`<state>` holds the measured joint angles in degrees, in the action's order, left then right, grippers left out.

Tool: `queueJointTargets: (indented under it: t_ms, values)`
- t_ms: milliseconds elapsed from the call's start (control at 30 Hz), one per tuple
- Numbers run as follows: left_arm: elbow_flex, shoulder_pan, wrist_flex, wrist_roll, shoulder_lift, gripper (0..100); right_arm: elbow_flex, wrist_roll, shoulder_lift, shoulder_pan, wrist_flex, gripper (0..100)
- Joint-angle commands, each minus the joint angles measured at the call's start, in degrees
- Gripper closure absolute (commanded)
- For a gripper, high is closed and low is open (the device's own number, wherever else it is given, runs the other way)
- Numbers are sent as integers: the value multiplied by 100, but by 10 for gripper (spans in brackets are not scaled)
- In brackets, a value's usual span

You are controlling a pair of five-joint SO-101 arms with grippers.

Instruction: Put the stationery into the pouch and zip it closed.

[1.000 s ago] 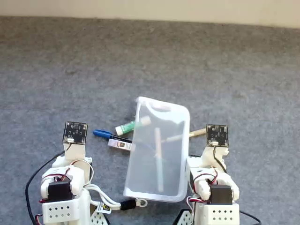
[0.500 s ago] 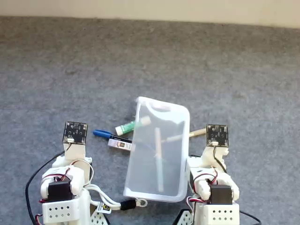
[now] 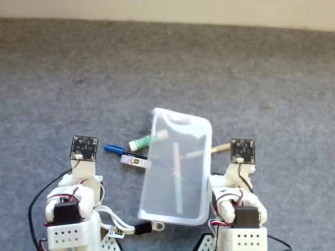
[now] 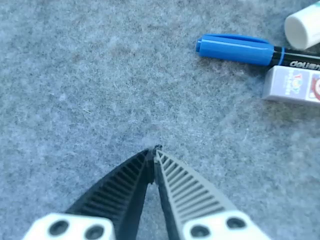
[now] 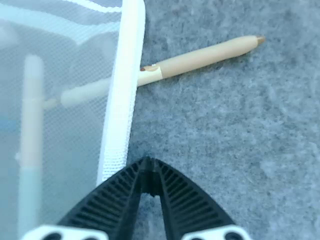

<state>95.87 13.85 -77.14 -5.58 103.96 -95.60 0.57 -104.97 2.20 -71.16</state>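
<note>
Covering part of the stationery, the translucent pouch lies flat on the grey carpet between the two arms. Its long axis runs from the arm bases toward the far side of the table, leaning slightly. Through its wall a pale stick shows as a blurred shape, aligned with that axis. Whether the stick sits inside the pouch or beneath it cannot be determined.

A beige pen lies crosswise. Its tip points away from the pouch on the right arm's side, and its other end passes behind the white pouch edge.

On the left arm's side, a blue pen, an eraser and a green-and-white tube project from the pouch border. Each has its inner end hidden. In the left wrist view the eraser and the tube's white cap are cut off at the frame edge.

The left gripper is closed, empty, over bare carpet near the blue pen. The right gripper is closed, empty, just beside the pouch edge.
</note>
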Motion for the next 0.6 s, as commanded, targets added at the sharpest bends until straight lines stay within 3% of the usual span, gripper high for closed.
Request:
queueJointTargets:
  t_ms: [0, 567]
  values:
    - [127, 22, -35, 53, -4, 995, -857, 35, -31, 40, -13, 986]
    - [-620, 22, -26, -97, 4, 995, -198, 26, -31, 13, -4, 986]
